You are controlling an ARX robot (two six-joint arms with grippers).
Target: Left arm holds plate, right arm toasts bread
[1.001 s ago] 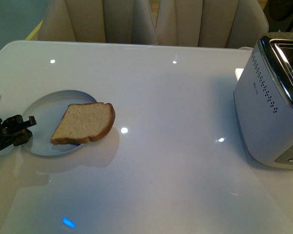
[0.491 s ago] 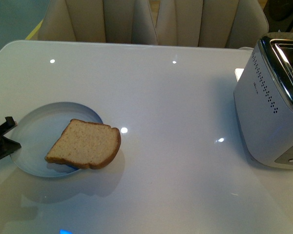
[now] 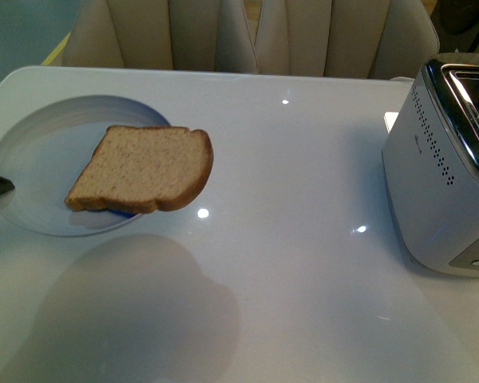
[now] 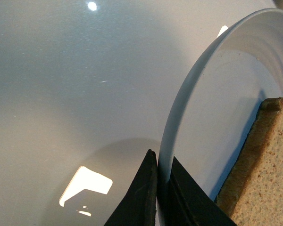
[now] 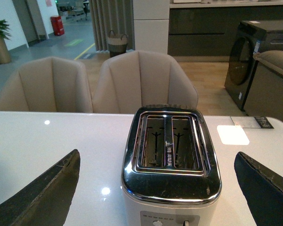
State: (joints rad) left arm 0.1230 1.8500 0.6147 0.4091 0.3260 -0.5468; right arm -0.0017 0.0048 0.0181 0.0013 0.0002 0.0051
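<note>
My left gripper point(image 4: 161, 162) pinches the rim of one plate point(image 4: 212, 94), whose one bread slice point(image 3: 140, 167) lies just beyond its fingers. My right gripper point(image 5: 156, 155), spread wide, hangs above one two-slot toaster point(image 3: 439, 175); two chairs point(image 5: 144, 80) stand behind it.

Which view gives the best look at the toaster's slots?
Right wrist view: it looks down on the toaster, both slots visible and empty. The front view catches only its side and part of the top at the frame edge. The left wrist view misses it entirely.
</note>
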